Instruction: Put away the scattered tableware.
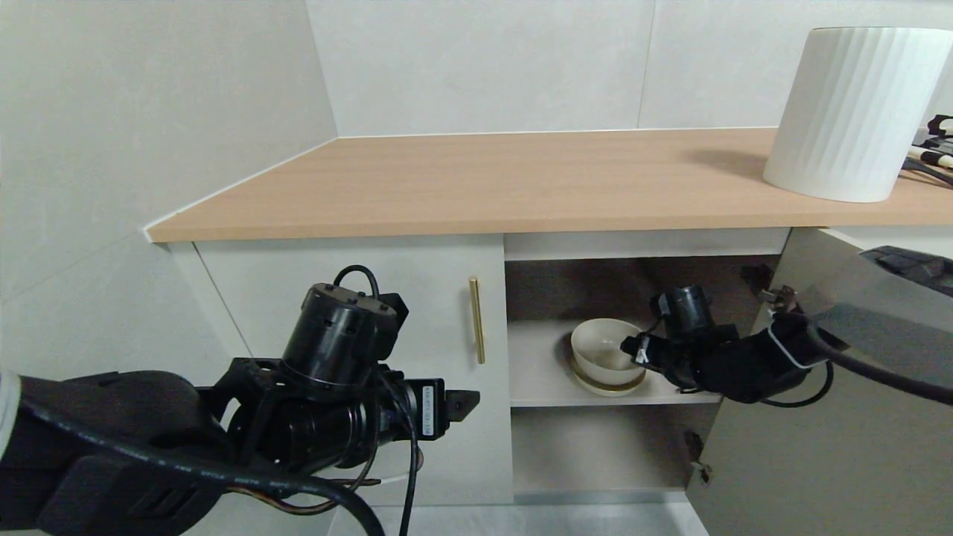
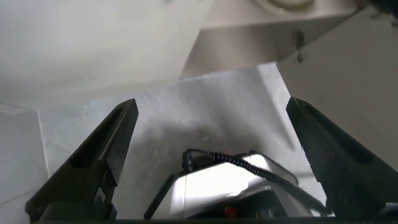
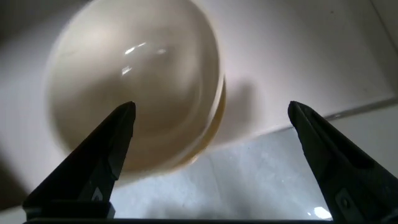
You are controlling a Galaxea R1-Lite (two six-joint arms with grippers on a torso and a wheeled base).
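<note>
The bowl [image 1: 601, 351] is sitting on a gold-rimmed plate [image 1: 609, 385] on the upper shelf [image 1: 537, 368] of the cabinet, whose right door [image 1: 774, 447] is standing open, so this part of the job is looking done. The right gripper [image 1: 634, 350] is hanging just beside the bowl at the shelf's front, its fingers [image 3: 106, 155] spreading wide with nothing between them. The right wrist view is showing the bowl clear of both fingers, so it is resting on its own, not gripped. The left gripper [image 1: 463, 406] is waiting low in front of the closed left door [image 1: 432, 283], its fingers [image 2: 99, 162] also spreading apart and carrying nothing. On the counter [image 1: 484, 179] a white ribbed container [image 1: 849, 112] is standing at the right, and some dark-handled utensils [image 1: 931, 152] are lying just behind it at the edge. I cannot tell whether they are counting as scattered tableware. What is probably remaining is drawing the right arm out, collecting anything left, and shutting the door.
</note>
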